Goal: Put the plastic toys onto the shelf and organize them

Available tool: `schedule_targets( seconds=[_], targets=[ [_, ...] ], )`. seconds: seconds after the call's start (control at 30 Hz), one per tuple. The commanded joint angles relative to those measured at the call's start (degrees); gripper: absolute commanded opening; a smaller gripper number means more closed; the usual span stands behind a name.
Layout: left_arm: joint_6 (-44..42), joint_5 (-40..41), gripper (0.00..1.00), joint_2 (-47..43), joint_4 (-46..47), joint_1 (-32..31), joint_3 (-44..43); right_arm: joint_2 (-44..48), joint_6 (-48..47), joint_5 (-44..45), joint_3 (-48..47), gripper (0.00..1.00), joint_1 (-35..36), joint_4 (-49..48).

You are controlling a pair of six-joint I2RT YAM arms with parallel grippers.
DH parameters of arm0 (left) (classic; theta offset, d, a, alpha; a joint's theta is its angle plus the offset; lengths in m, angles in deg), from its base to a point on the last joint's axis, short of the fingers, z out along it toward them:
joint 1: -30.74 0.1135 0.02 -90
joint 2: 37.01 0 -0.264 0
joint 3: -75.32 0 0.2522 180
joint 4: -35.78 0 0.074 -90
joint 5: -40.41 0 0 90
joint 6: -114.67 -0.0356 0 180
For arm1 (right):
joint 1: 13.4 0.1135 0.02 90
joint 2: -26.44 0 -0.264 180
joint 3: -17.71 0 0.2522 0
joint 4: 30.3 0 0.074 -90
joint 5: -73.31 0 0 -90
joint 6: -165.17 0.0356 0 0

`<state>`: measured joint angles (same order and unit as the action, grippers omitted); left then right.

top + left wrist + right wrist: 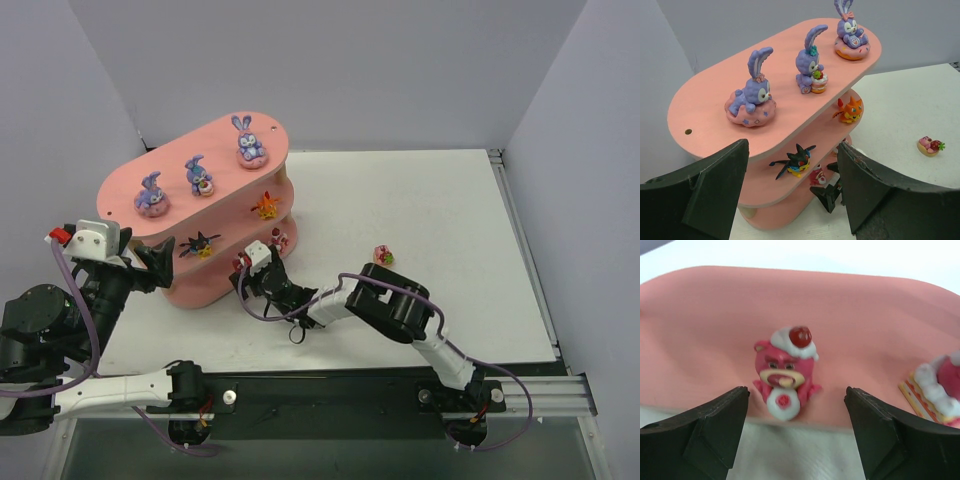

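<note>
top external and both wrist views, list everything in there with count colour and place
shelf: 1, salmon pink, three tiers, table's left side
bunny toys: 3, blue-purple, spaced along top tier
orange toy: 1, orange, middle tier, right end
spiky toy: 1, black-yellow, middle tier, left part
small toys: 2, pink-red, bottom tier; one cut off by frame edge
loose toy: 1, pink, on table right of shelf
table: 1, white
walls: 3, grey, around table
left arm: 1, black-white, jaws open, empty, facing shelf
right arm: 1, black-white, jaws open either side of a small toy, not touching
</note>
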<state>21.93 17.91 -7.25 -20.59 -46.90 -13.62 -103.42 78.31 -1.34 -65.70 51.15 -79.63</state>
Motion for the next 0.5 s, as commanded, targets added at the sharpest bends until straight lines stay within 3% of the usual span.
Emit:
schedule_targets(
  seconds=[0.0,0.23,0.33,0.47],
  targets=[
    [0.11,0.87,0.81,-0.58,1.04,-0.49,-0.41,5.84,-0.76,3.19,3.99,0.81,1.27,-4.05],
    [0.37,0.61,0.81,-0.31,0.95,-0.49,-0.67,11.90,-1.03,1.87,12.77,0.81,3.38,-9.42],
    [0.98,0.26,0.81,-0.40,0.34,-0.49,-1.02,16.90,2.38,6.43,18.74,0.81,4.53,-8.46],
    [2.48,-0.79,0.81,-0.58,-1.77,-0.49,-1.29,24.82,12.13,17.84,24.46,0.76,4.53,7.21]
  ],
)
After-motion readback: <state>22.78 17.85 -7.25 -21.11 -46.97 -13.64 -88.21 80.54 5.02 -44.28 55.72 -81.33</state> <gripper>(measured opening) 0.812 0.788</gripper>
